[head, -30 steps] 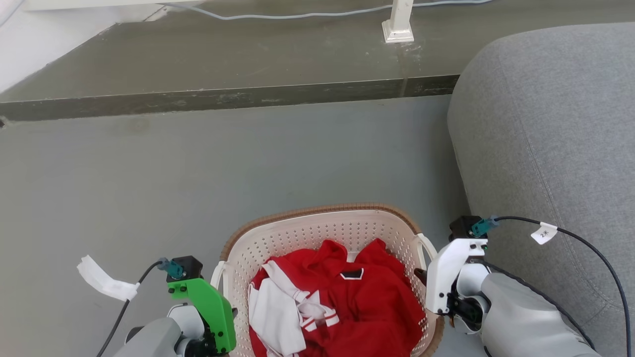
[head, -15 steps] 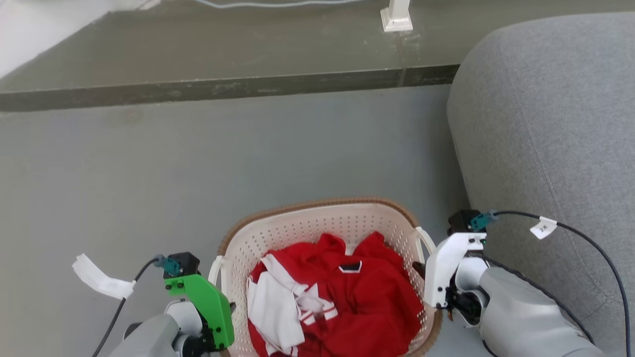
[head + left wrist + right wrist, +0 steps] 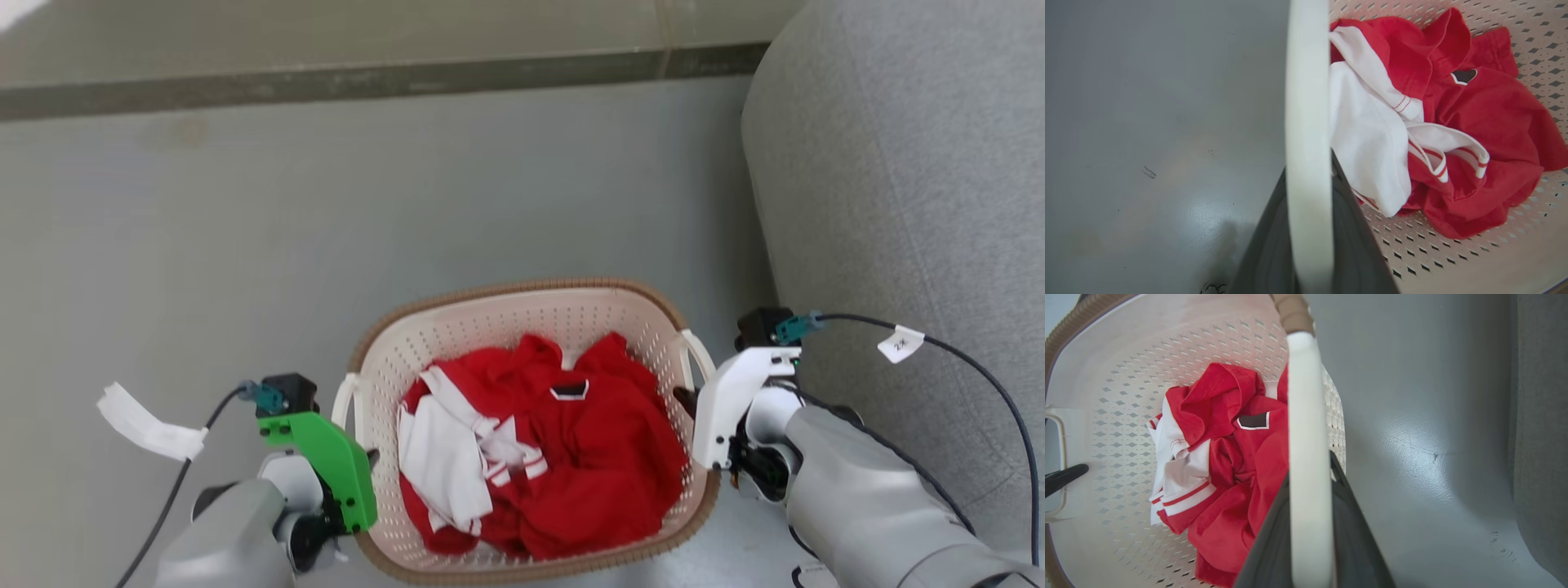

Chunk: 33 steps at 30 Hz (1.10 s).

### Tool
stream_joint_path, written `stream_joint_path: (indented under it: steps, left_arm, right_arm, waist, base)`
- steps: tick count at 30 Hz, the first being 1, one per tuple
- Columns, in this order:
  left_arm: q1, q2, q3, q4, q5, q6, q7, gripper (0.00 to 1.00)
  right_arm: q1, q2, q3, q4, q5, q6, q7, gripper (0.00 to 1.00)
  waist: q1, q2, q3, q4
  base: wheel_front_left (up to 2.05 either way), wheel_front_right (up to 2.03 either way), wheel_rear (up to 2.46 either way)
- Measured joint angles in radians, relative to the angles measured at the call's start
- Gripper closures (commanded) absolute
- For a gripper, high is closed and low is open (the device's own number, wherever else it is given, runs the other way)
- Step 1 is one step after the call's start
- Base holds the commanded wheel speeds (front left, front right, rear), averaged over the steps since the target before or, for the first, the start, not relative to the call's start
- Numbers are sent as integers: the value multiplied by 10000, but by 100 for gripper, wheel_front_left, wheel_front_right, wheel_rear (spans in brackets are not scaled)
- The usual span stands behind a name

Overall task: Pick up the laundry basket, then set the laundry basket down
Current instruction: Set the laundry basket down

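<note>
Both arms reach low and forward. Left gripper and right gripper each clamp a handle of the basket, upright beside the sofa, long axis running between them.

Soft, even light fills the head view, bright, with no hard shadows on the grey floor. In both wrist views the floor shows a pale, smeared sheen. The white loop handle near the lens is blurred, as are the dark fingers. The red garment is sharp. The laundry basket wall bows toward the edges.
</note>
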Motion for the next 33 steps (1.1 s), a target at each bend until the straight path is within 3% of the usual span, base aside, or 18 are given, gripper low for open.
stream_joint_path:
  steps: [33]
  left_arm:
    - [-1979, 282, 33, 12, 290, -10, -1701, 100]
  right_arm:
    - [-1517, -40, -105, -401, 94, 0, -1795, 100]
  waist:
    - [1, 0, 3649, 14]
  base:
    - [0, 0, 0]
